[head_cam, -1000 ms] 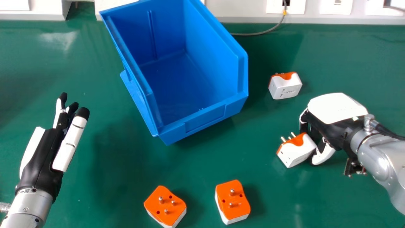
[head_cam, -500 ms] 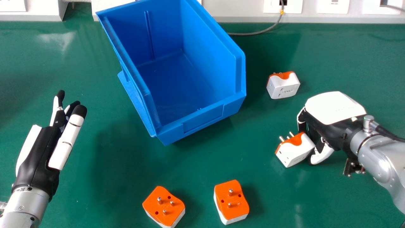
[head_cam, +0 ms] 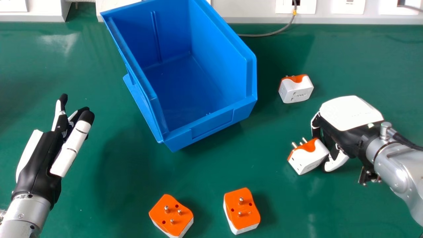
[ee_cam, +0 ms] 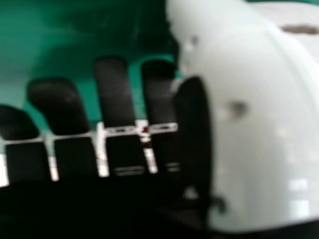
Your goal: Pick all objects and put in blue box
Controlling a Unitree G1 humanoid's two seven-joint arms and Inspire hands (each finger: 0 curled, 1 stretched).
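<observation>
From here I see smooth, softly glossy plastic on the blue box (head_cam: pixel 211 122), and shiny metal pins on the orange-and-white plastic adapters (head_cam: pixel 242 211). My right forearm (head_cam: pixel 396 165) looks like polished metal, and the green surface (head_cam: pixel 132 211) is smooth with glossy reflections.

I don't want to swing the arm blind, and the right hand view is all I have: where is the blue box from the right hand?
Observer: In the head view, the blue box stands to the left of the right hand and reaches farther from the robot.

Operator: Good. And besides the adapter by that hand, are any others outside the box?

Observer: Yes, three: the far adapter lies between the box and the hand from left to right, and the near-left adapter and near-right adapter lie closer to the robot than the box.
</observation>
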